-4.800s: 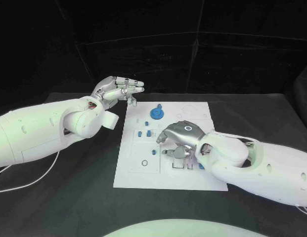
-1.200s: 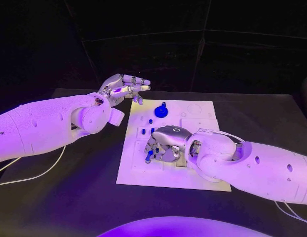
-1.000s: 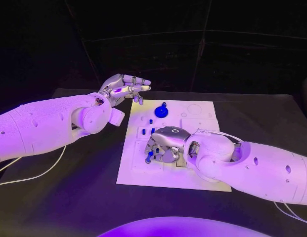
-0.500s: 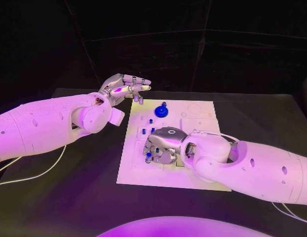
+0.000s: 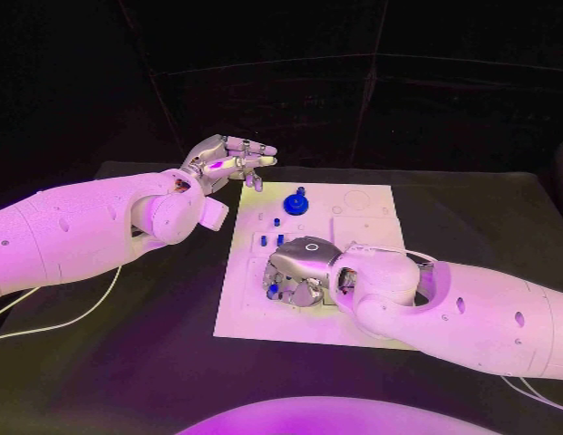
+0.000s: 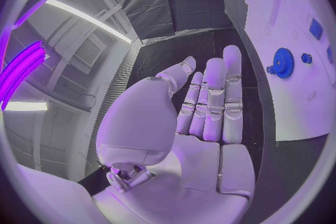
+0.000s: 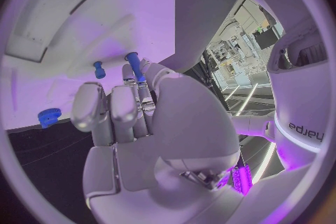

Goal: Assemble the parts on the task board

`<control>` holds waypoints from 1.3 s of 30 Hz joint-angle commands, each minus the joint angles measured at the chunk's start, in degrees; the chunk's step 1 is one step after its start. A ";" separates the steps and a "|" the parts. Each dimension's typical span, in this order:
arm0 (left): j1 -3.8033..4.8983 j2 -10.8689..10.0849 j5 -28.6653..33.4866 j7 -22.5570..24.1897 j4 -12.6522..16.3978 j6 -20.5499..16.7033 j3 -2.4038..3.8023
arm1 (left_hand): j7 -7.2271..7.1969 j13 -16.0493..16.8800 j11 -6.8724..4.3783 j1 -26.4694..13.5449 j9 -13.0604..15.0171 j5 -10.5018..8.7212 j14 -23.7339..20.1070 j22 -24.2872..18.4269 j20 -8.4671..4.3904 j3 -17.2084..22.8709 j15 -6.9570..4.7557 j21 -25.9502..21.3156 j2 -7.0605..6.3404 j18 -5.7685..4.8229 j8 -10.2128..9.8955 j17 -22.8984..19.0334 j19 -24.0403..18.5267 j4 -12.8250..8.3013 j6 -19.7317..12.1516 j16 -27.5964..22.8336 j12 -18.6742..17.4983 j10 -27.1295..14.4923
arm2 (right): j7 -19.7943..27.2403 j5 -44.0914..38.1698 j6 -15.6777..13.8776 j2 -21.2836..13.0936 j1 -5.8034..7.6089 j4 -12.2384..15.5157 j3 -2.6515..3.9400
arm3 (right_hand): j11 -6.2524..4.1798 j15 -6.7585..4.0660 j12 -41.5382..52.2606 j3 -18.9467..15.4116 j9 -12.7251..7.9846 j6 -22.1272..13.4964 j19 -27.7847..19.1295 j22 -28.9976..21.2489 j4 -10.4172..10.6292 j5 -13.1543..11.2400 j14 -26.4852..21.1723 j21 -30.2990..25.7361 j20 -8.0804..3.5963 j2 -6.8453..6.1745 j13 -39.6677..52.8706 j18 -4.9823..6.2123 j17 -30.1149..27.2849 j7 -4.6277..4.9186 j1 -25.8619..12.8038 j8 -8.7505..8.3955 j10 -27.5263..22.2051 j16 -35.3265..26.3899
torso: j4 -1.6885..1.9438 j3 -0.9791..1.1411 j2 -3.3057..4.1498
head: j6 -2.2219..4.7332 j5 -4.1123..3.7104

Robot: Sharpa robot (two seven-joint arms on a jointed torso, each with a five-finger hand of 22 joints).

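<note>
At the middle of the black table (image 5: 124,362) lies the white task board (image 5: 360,204), its long side running away from me. On its near half my right hand (image 5: 301,272) is lowered with the back of the hand up and the fingers curled down onto the board; between the thumb and the fingers stands a slim blue peg (image 7: 135,66), upright or nearly so, and I grip it there. Just beside that peg, in the right wrist view, a shorter blue pin (image 7: 99,70) stands in the board on its own, apart from my fingers. Farther off in the same view, a small blue toothed wheel (image 7: 47,117) sits near the board's edge. Toward the far end of the board, in the head view, a round blue gear (image 5: 295,204) with a small upright stem rests on the white surface; the left wrist view shows the same gear (image 6: 283,63) as a toothed disc, with a few small blue blocks (image 6: 316,28) near it. Between the gear and my right hand, small blue pieces (image 5: 271,240) stand in a short row. My left hand (image 5: 222,163) hangs above the table beside the far left corner of the board, holding nothing, its fingers (image 6: 210,98) straight and side by side, the thumb set a little apart
</note>
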 commanded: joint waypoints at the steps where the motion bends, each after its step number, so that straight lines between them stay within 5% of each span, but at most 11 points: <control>1: 0.11 0.00 0.22 0.10 0.00 0.68 0.05 | 0.30 -0.10 0.20 0.01 -0.08 0.15 -0.35 -0.10 0.15 -0.04 -0.08 -0.21 0.15 0.78 0.31 -0.07 -0.33 -0.22 -0.04 -0.17 0.24 -0.22 | -0.34 -1.64 0.01 -0.03 0.00 0.28 0.00 | 0.16 0.40 0.13 0.23 0.08 0.18 0.02 0.08 -0.21 0.27 0.59 0.26 0.41 0.16 0.08 -0.24 0.02 -0.04 -0.13 0.12 0.42 0.16 | 0.00 0.01 -0.01 | -0.01 0.05; 7: 0.11 -0.01 0.22 0.06 0.03 0.74 0.05 | 0.30 -0.10 0.20 0.01 -0.08 0.15 -0.35 -0.10 0.15 -0.04 -0.08 -0.21 0.15 0.78 0.31 -0.07 -0.33 -0.22 -0.04 -0.17 0.24 -0.22 | -0.87 -2.54 -0.59 0.08 -0.02 0.12 -0.01 | 0.48 0.63 -0.21 0.09 -0.11 -0.81 -0.36 -0.39 -0.42 0.20 0.44 -0.01 0.48 -0.77 -0.06 -0.16 -0.53 0.27 -1.06 -0.25 -0.61 -0.13 | 0.01 -0.02 -0.01 | 0.04 0.03; 10: 0.11 -0.04 0.22 0.02 0.06 0.75 0.05 | 0.30 -0.10 0.20 0.01 -0.08 0.15 -0.35 -0.10 0.15 -0.04 -0.08 -0.21 0.15 0.78 0.31 -0.07 -0.33 -0.22 -0.04 -0.17 0.24 -0.22 | -1.15 -2.86 -1.19 0.18 -0.02 -0.03 -0.01 | 1.66 1.63 -0.15 -1.55 -0.33 -4.99 -3.01 -4.21 -0.10 0.66 -0.68 -2.34 1.24 -2.96 -0.10 0.61 -4.27 1.14 -3.46 -0.34 -6.07 -2.58 | 0.01 -0.04 0.01 | 0.07 0.00; 13: 0.11 -0.08 0.22 -0.03 0.08 0.76 0.05 | 0.30 -0.10 0.20 0.01 -0.08 0.15 -0.35 -0.10 0.15 -0.04 -0.08 -0.21 0.15 0.78 0.31 -0.07 -0.33 -0.22 -0.04 -0.17 0.24 -0.22 | -1.16 -3.03 -2.67 0.23 -0.02 -0.11 -0.02 | 2.10 1.91 -0.04 -4.52 -0.24 -9.28 -6.10 -8.89 -0.22 1.68 -1.59 -5.43 1.68 -3.98 -0.02 1.61 -7.96 0.91 -4.95 -0.28 -11.33 -5.16 | 0.02 -0.04 -0.01 | 0.05 -0.02; 17: 0.11 -0.12 0.22 -0.09 0.11 0.82 0.05 | 0.30 -0.10 0.20 0.01 -0.08 0.15 -0.35 -0.10 0.15 -0.04 -0.08 -0.21 0.15 0.78 0.31 -0.07 -0.33 -0.22 -0.04 -0.17 0.24 -0.22 | -0.66 -3.13 -6.06 0.05 -0.02 0.04 -0.02 | 2.34 2.10 0.98 -8.67 -0.10 -10.99 -6.92 -10.87 -0.57 2.15 -1.72 -7.02 1.92 -3.33 0.18 1.95 -9.74 0.81 -5.18 -0.14 -13.55 -6.49 | 0.01 -0.02 -0.01 | 0.08 -0.08; 27: 0.12 -0.21 0.22 -0.18 0.08 0.93 0.05 | 0.32 -0.10 0.23 -0.01 -0.08 0.16 -0.42 -0.20 0.18 -0.10 -0.05 -0.31 0.19 0.79 0.35 -0.21 -0.35 -0.24 -0.10 -0.14 0.37 -0.33 | 0.78 -1.74 -12.44 -3.69 -0.08 2.88 -0.04 | 2.03 1.85 3.18 -12.67 0.07 -9.99 -6.29 -11.06 -0.61 2.72 -1.42 -7.32 1.73 -2.02 0.28 1.92 -10.31 1.13 -4.86 0.10 -12.98 -6.89 | -0.13 0.07 -0.08 | 0.31 -0.52; 30: 0.11 -0.26 0.22 -0.20 0.08 0.93 0.05 | 0.32 -0.10 0.23 -0.01 -0.08 0.16 -0.42 -0.20 0.18 -0.10 -0.05 -0.31 0.19 0.79 0.35 -0.21 -0.35 -0.24 -0.10 -0.14 0.37 -0.33 | 0.39 0.48 -14.47 -7.37 -0.07 5.23 -0.01 | 1.68 1.61 4.82 -13.55 0.22 -8.46 -5.41 -10.09 -0.60 3.33 -1.22 -6.73 1.54 -1.28 0.48 1.70 -10.07 1.06 -4.56 0.49 -10.87 -6.74 | -0.19 0.04 -0.15 | 0.50 -1.11; 34: 0.11 -0.35 0.22 -0.21 0.13 0.89 0.05 | 0.32 -0.10 0.23 -0.01 -0.08 0.16 -0.42 -0.20 0.18 -0.10 -0.05 -0.31 0.19 0.79 0.35 -0.21 -0.35 -0.24 -0.10 -0.14 0.37 -0.33 | -1.82 8.68 -16.52 -13.74 0.13 8.50 0.04 | 0.49 0.76 9.34 -14.50 0.63 -5.13 -0.61 -2.80 0.92 4.48 0.84 -2.10 0.94 -0.40 1.90 0.24 -2.85 0.70 -6.01 1.90 -2.25 -1.74 | -0.19 -0.09 -0.23 | 0.98 -2.64; 37: 0.11 -0.48 0.22 -0.21 0.28 0.81 0.04 | 0.32 -0.10 0.23 -0.01 -0.08 0.16 -0.42 -0.20 0.18 -0.10 -0.05 -0.31 0.19 0.79 0.35 -0.21 -0.35 -0.24 -0.10 -0.14 0.37 -0.33 | -4.61 14.88 -16.90 -18.42 0.36 10.33 0.05 | -1.15 -0.50 13.49 -16.47 0.78 -3.88 2.49 2.10 3.10 5.72 2.17 1.07 -0.07 -0.97 4.23 -0.75 3.23 -0.61 -8.93 2.78 5.08 2.46 | -0.52 -0.15 -0.40 | 1.28 -3.65; 39: 0.11 -0.55 0.22 -0.20 0.47 0.76 0.04 | 0.32 -0.10 0.23 -0.01 -0.08 0.16 -0.42 -0.20 0.18 -0.10 -0.05 -0.31 0.19 0.79 0.35 -0.21 -0.35 -0.24 -0.10 -0.14 0.37 -0.33 | -6.94 18.42 -16.93 -21.80 0.46 11.44 0.05 | -2.37 -1.80 18.00 -19.25 0.93 -3.02 4.04 4.79 5.02 10.39 2.26 2.87 -1.53 -1.50 8.08 -1.28 4.94 -1.94 -11.07 3.80 8.89 3.94 | -0.68 -0.17 -0.47 | 1.40 -4.22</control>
